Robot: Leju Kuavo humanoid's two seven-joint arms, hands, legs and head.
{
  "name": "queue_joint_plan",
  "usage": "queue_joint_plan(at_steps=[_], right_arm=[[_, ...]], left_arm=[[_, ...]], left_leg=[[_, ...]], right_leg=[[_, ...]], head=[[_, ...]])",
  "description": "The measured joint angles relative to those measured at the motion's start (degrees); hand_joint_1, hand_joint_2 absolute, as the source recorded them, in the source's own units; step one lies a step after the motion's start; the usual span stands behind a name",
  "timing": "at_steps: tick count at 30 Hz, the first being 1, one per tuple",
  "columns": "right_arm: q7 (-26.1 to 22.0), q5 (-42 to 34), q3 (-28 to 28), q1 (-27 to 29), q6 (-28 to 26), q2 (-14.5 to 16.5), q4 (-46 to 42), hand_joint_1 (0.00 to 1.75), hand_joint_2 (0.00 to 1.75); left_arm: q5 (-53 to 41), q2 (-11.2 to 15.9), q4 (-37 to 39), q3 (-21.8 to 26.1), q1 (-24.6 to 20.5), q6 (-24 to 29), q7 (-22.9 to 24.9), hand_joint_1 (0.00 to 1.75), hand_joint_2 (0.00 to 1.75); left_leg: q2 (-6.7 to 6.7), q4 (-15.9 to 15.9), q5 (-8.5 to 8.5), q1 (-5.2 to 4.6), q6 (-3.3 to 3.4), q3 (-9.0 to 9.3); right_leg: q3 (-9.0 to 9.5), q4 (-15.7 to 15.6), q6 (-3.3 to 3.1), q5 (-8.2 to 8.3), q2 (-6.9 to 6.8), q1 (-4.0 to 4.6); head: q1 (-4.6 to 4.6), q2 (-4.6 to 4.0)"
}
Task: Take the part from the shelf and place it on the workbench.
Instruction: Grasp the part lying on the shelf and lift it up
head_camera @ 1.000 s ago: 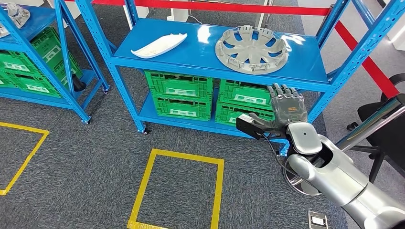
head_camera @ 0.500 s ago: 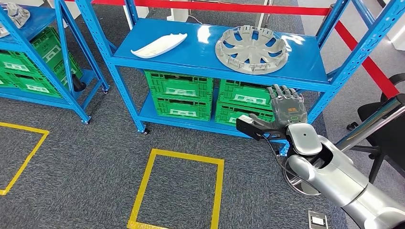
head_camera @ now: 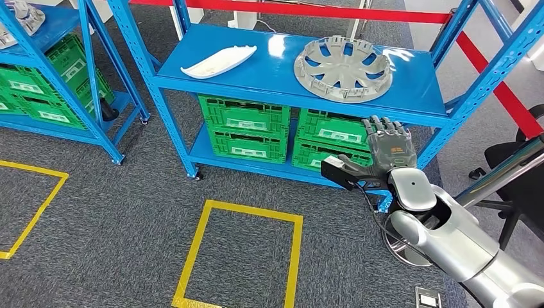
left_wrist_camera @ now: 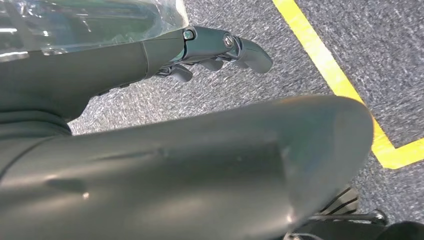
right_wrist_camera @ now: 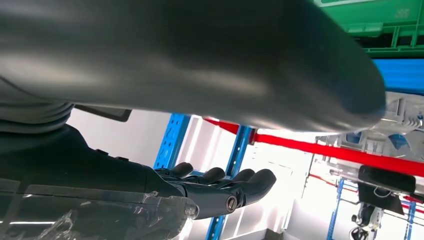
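- Looking down from the head view, we see a blue shelf [head_camera: 269, 80] whose upper board carries two parts.
- The grey wheel cover [head_camera: 343, 59] lies flat near the board's right end, close to the front edge.
- A white curved trim piece [head_camera: 218, 61] lies near the board's left end, well apart from the wheel cover.
- Our right hand [head_camera: 386, 146] is raised in front of the shelf, below the front edge of the upper board and under the wheel cover, touching neither part.
- Its fingers [head_camera: 383, 126] point level toward the shelf and lie straight and side by side, the thumb stuck out to the side; it holds nothing.
- Green crates [head_camera: 247, 125] stand stacked on the lower board, behind that hand.
- Our left hand [left_wrist_camera: 220, 47] hangs over the grey carpet [left_wrist_camera: 310, 70] beside a yellow tape line [left_wrist_camera: 340, 85]; its fingers are slightly bent, apart, with nothing in them.
- A yellow tape square [head_camera: 247, 256] marks the floor in front of the shelf.
- A second blue shelf [head_camera: 58, 70] with green crates stands to the left.
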Motion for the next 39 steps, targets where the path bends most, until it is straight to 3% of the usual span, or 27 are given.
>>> queue_joint_plan(at_steps=[2,3,5,7,9,10,12,13,14,15,16,18,19,21,24,26,28,29,30,32,34,36,39], right_arm=[[0.0,0.0,0.0,0.0,0.0,0.0,0.0,0.00,0.00],[0.0,0.0,0.0,0.0,0.0,-0.1,0.0,0.00,0.00],[0.0,0.0,0.0,0.1,0.0,-0.2,0.0,0.00,0.00],[0.0,0.0,-0.1,0.2,0.0,-0.3,0.0,0.00,0.00],[0.0,0.0,-0.2,0.2,0.0,-0.3,-0.1,0.00,0.00],[0.0,0.0,-0.2,0.2,-0.1,-0.3,-0.1,0.00,0.00],[0.0,0.0,-0.2,0.3,-0.1,-0.3,-0.2,0.00,0.00],[0.0,0.0,-0.2,0.3,-0.1,-0.3,-0.2,0.00,0.00],[0.0,0.0,-0.2,0.3,-0.1,-0.3,-0.2,0.00,0.00],[0.0,0.0,-0.1,0.4,-0.1,-0.3,-0.2,0.00,0.00],[0.0,0.0,-0.1,0.4,-0.2,-0.3,-0.2,0.00,0.00],[0.0,0.0,-0.1,0.3,-0.3,-0.3,-0.2,0.00,0.00],[0.0,0.0,-0.1,0.3,-0.4,-0.3,-0.2,0.00,0.00],[0.0,0.0,0.0,0.4,-0.4,-0.3,-0.2,0.00,0.00],[0.0,0.0,-0.3,0.3,-0.6,-0.5,-0.2,0.00,0.00],[0.0,0.0,-0.4,0.2,-0.7,-0.6,-0.3,0.00,0.00],[0.0,0.0,-0.4,0.4,-0.7,-0.6,-0.3,0.00,0.00],[0.0,0.0,-0.4,0.6,-0.7,-0.6,-0.3,0.00,0.00],[0.0,0.0,-0.4,0.7,-0.7,-0.6,-0.3,0.00,0.00],[0.0,0.0,-0.4,0.6,-0.7,-0.6,-0.3,0.00,0.00],[0.0,0.0,-0.4,0.5,-0.7,-0.6,-0.3,0.00,0.00],[0.0,0.0,-0.4,0.4,-0.7,-0.6,-0.3,0.00,0.00],[0.0,0.0,-0.5,0.4,-0.8,-0.7,-0.3,0.00,0.00]], left_arm=[[0.0,0.0,0.0,0.0,0.0,0.0,-0.1,0.00,0.00],[0.0,0.0,0.0,0.0,-0.1,0.0,-0.1,0.00,0.00],[0.0,0.0,0.0,0.0,-0.2,0.0,-0.1,0.00,0.00],[0.0,0.0,0.0,0.0,-0.1,-0.2,-0.1,0.00,0.00],[0.0,0.0,0.0,0.0,-0.2,-0.2,-0.1,0.00,0.00],[0.0,0.0,0.0,0.0,-0.2,-0.3,-0.1,0.00,0.00],[0.0,0.0,0.0,0.0,-0.2,-0.3,-0.1,0.00,0.00],[0.0,0.0,0.0,0.0,-0.2,-0.3,-0.1,0.00,0.00],[0.0,0.0,0.0,0.0,-0.1,-0.3,-0.1,0.00,0.00],[-0.1,0.0,0.0,0.0,-0.1,-0.3,-0.1,0.00,0.00],[-0.1,0.0,0.0,0.0,-0.1,-0.3,-0.1,0.00,0.00],[-0.2,0.1,0.1,0.0,-0.1,-0.2,-0.1,0.00,0.00],[-0.3,0.1,0.1,0.0,-0.1,-0.2,0.0,0.00,0.00],[-0.4,0.1,0.1,0.0,-0.1,-0.2,0.0,0.00,0.00],[-0.5,0.1,0.1,0.0,-0.3,-0.1,0.0,0.00,0.00],[-0.6,0.0,0.0,0.1,-0.3,-0.1,0.0,0.00,0.00],[-0.6,-0.1,0.0,0.1,-0.3,-0.1,0.0,0.00,0.00],[-0.6,-0.1,0.0,0.1,-0.2,-0.1,0.0,0.00,0.00],[-0.6,-0.2,0.0,0.1,-0.2,-0.1,0.0,0.00,0.00],[-0.6,-0.2,0.0,0.1,-0.2,-0.2,0.0,0.00,0.00],[-0.6,-0.2,0.0,0.1,-0.3,-0.2,0.0,0.00,0.00],[-0.6,-0.2,0.0,0.1,-0.3,-0.2,0.0,0.00,0.00],[-0.7,-0.3,0.0,0.1,-0.3,-0.2,0.0,0.00,0.00]], left_leg=[[-0.12,0.5,-1.13,0.49,-0.97,0.68],[-0.18,1.0,-1.70,0.62,-1.54,0.79],[-0.26,1.5,-2.28,0.56,-2.38,0.53],[-0.23,1.6,-2.47,0.54,-2.79,0.46],[-0.01,3.2,-3.48,0.55,-3.11,-0.16],[0.11,5.7,-4.60,0.51,-3.19,-1.41],[0.20,13.5,-7.02,0.31,-3.02,-5.90],[0.20,16.8,-7.46,0.16,-2.80,-8.21],[0.20,18.4,-6.81,-0.04,-2.48,-9.81],[0.20,17.9,-5.02,-0.29,-2.03,-10.41],[0.18,15.3,-2.27,-0.64,-1.39,-10.06],[0.17,9.4,2.28,-1.46,0.18,-8.32],[0.17,7.3,3.42,-1.85,0.81,-7.59],[0.19,5.7,3.63,-2.38,1.33,-7.05],[0.20,2.3,3.10,-2.00,1.37,-5.23],[0.17,0.7,2.75,-1.53,1.26,-4.13],[0.15,0.7,2.36,-1.37,1.29,-3.76],[0.15,0.9,2.03,-1.30,1.24,-3.54],[0.15,1.1,1.64,-1.21,1.13,-3.26],[0.15,1.7,0.67,-1.00,0.71,-2.54],[0.11,2.2,-0.18,-0.99,0.06,-2.19],[0.09,2.4,-0.52,-1.07,-0.55,-2.20],[0.16,2.9,-1.40,-1.01,-1.39,-2.24]], right_leg=[[1.60,-5.9,0.68,4.84,0.00,-0.31],[2.60,-8.5,0.75,5.99,0.07,-0.32],[3.36,-10.2,-0.21,5.29,0.30,-0.07],[3.42,-10.5,-1.68,4.47,0.42,-0.06],[3.74,-10.6,-2.45,4.08,0.37,-0.11],[4.02,-10.6,-2.80,3.91,0.28,-0.09],[4.53,-10.7,-3.35,3.47,0.10,0.21],[4.84,-10.7,-3.56,3.20,0.06,0.43],[5.23,-10.7,-3.72,2.89,0.06,0.67],[5.74,-10.7,-3.82,2.55,0.09,0.91],[6.37,-10.8,-3.87,2.16,0.12,1.16],[7.55,-11.1,-3.84,1.46,0.19,1.43],[7.89,-11.3,-3.66,1.29,0.23,1.40],[8.03,-11.8,-3.08,1.33,0.27,1.22],[7.59,-11.7,-2.11,0.89,0.08,1.16],[4.99,-7.1,-1.52,-0.99,0.01,1.07],[0.67,-0.3,-0.98,-2.64,0.01,0.84],[-0.96,1.5,-0.75,-2.31,0.01,0.70],[-1.63,1.4,-0.56,-0.89,0.00,0.57],[-0.11,-4.2,-0.34,3.85,-0.06,0.39],[2.08,-9.6,-0.68,6.23,-0.05,0.59],[2.73,-10.9,-1.61,5.76,0.06,0.90],[3.11,-11.5,-2.82,5.52,0.10,0.66]], head=[[0.03,0.00],[0.22,0.00],[0.34,0.00],[0.08,0.00],[-0.26,0.00],[-0.42,0.00],[-0.68,0.00],[-0.73,0.00],[-0.74,0.00],[-0.76,0.00],[-0.78,0.00],[-0.64,0.00],[-0.55,0.00],[-0.48,0.00],[-0.44,0.00],[-0.20,0.00],[-0.02,0.00],[0.05,0.00],[0.09,0.00],[0.16,0.00],[0.22,0.00],[0.13,0.00],[-0.08,0.00]])
